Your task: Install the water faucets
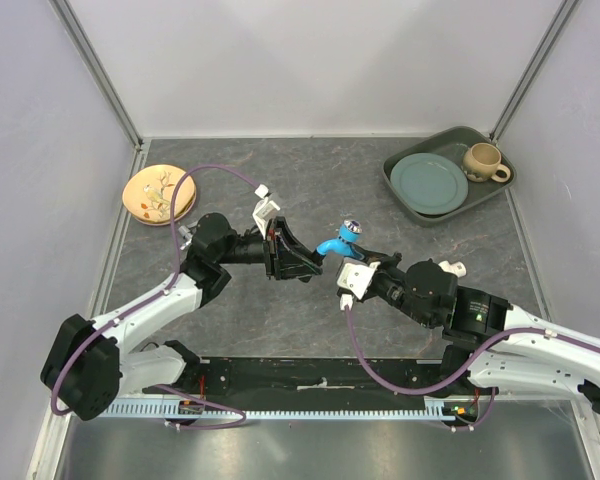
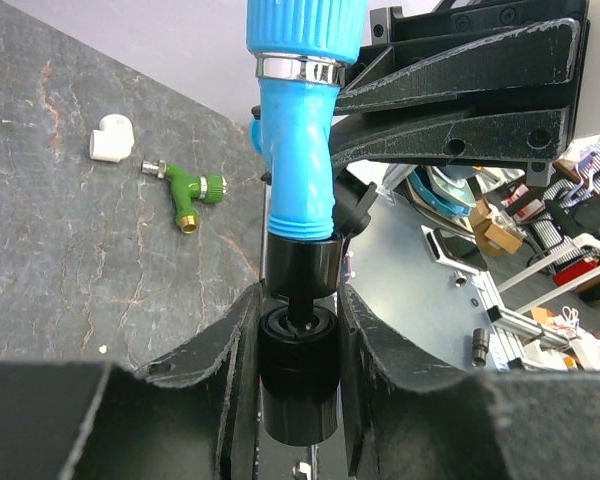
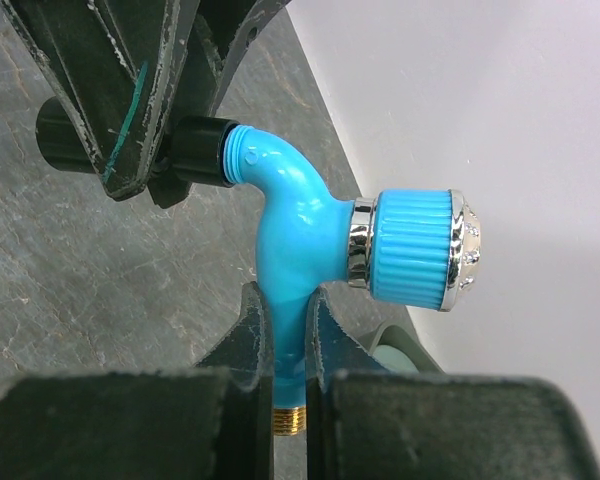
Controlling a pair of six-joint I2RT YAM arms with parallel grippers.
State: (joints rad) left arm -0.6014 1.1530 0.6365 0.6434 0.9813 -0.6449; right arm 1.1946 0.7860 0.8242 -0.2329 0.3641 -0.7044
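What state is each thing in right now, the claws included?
blue faucet: held between both grippers
left gripper: shut on its black end
right gripper: shut on its stem
green faucet: lying loose on the table
white elbow: lying loose, apart from it
cup: upright in the tray

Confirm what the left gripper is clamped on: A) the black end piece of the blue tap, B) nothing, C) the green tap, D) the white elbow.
A: the left gripper pinches the black end piece of the blue tap; the green tap and white elbow lie loose on the table.
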